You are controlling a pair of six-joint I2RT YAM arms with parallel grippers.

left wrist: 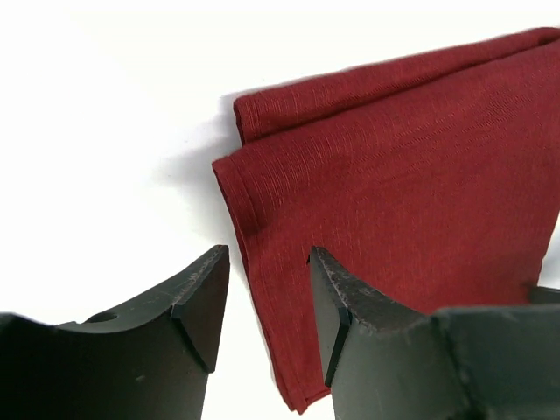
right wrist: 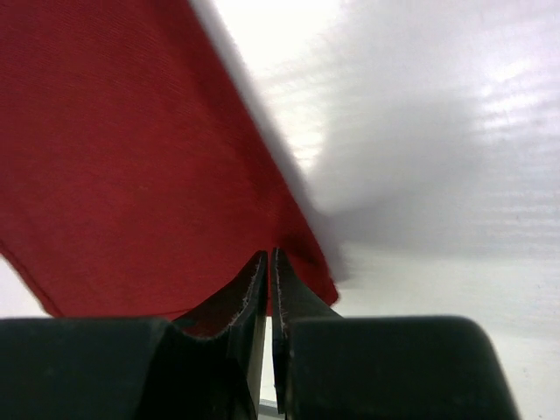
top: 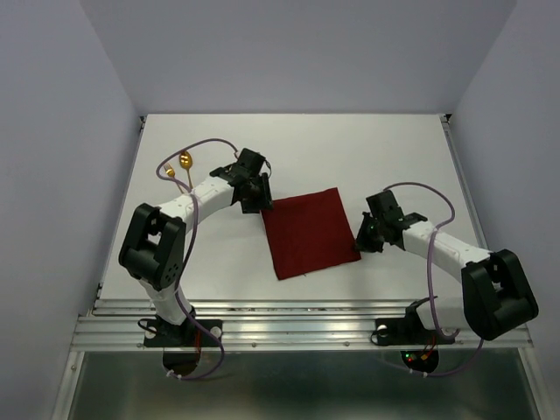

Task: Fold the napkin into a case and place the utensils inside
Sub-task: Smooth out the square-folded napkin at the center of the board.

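- Left gripper [top: 255, 203] hangs over the far left corner of the napkin [top: 311, 232], its jaws spread apart.
- Seen from the left wrist, one of its fingers [left wrist: 188, 306] stands over bare table and the other sits over the cloth, with the napkin's left edge running under the gap between them. Neither finger is clamped on the fabric.
- Right gripper [top: 360, 239] sits at the napkin's near right corner, arm reaching in from the right side of the table [top: 350, 149].
- From the right wrist, its jaws are pressed almost together, leaving only a thin slit, and the corner of the napkin [right wrist: 131, 157] meets them right at the tips. It is pinching that corner.
- Beside the right gripper's tips the cloth's edge shows blurred, with a grey shadow on the white surface next to it.
- Napkin: dark red, lying near the middle of the table between the two grippers, a rough square turned slightly askew.
- In the left wrist view the napkin [left wrist: 394, 175] shows two layers at its far left corner, one hemmed edge lying on top of another.
- Two gold spoons [top: 167, 171] lie close together at the far left of the table, well apart from the napkin and beyond the left arm's forearm.
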